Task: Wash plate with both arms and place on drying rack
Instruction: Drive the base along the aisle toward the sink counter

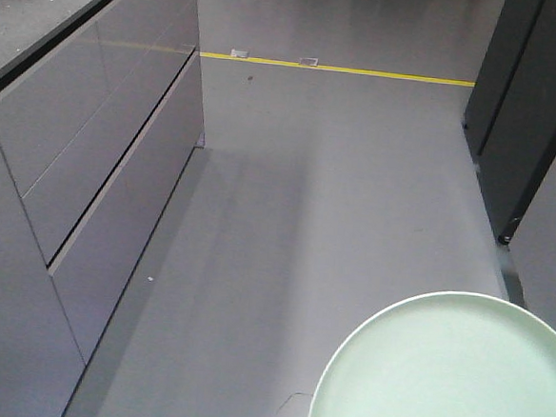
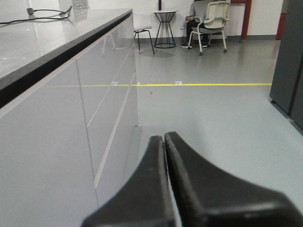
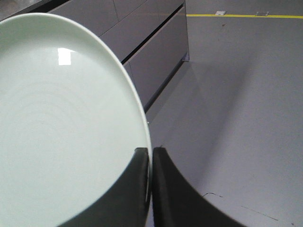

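Drawer fronts (image 1: 100, 158) run along the left, under a countertop (image 2: 47, 42) with a cable (image 2: 38, 19) lying on it. A floor line (image 1: 364, 71) crosses behind them. Beyond it stands a side table (image 2: 164, 28), with an office chair (image 2: 213, 23) to its right. A tall unit (image 1: 533, 112) stands at right. The plate (image 1: 448, 373) is nearest, low right, its rim between the fingers of the right gripper (image 3: 151, 156).

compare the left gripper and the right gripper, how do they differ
The right gripper pinches the rim of the plate between its fingers; the left gripper holds nothing. The left gripper's fingers are pressed together, while the right gripper's sit slightly apart around the rim. Both are black and closed.
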